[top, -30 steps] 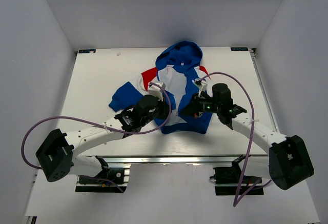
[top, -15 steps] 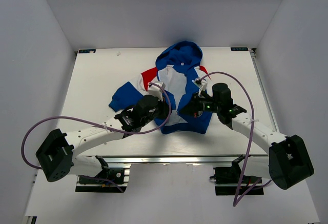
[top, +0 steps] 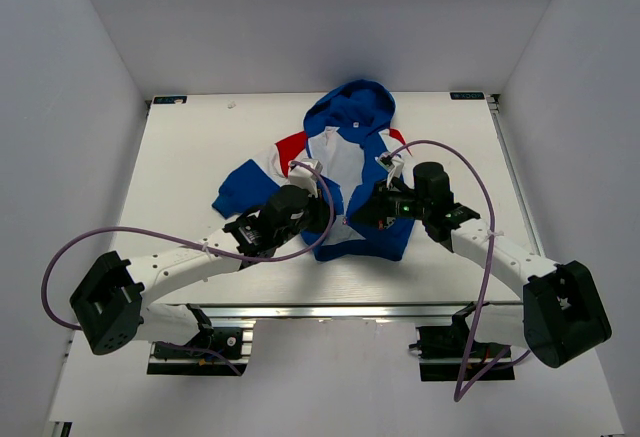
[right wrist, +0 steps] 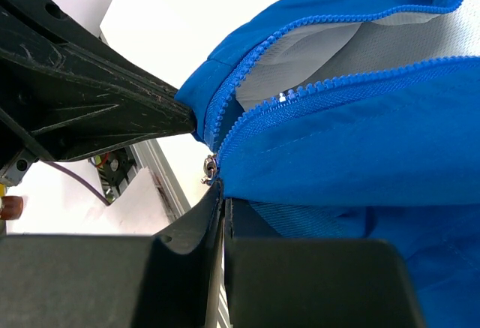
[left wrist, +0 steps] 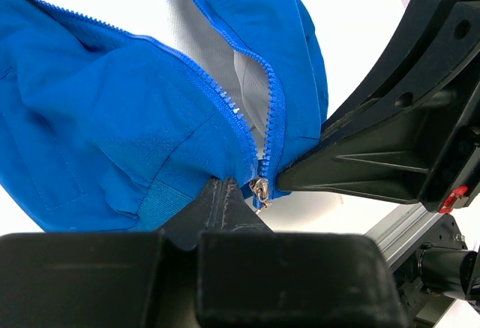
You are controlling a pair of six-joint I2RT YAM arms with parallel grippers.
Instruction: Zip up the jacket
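on the table (top: 200,137), both jaws pinch the jacket's (top: 350,107) bottom hem.

White arms (top: 185,262), black joints (top: 105,302), purple cables (top: 445,145).

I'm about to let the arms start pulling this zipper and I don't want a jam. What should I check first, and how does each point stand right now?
1. The left tool is shut on the hem of the royal blue hooded fabric jacket: ok.
2. The right tool is shut on the hem across the zipper: ok.
3. The small metal slider sits at the bottom end: ok.
4. A tool grips the slider: not ok, it hangs free between the two tips.
5. Both blue tooth rows are seated in the slider: cannot tell.
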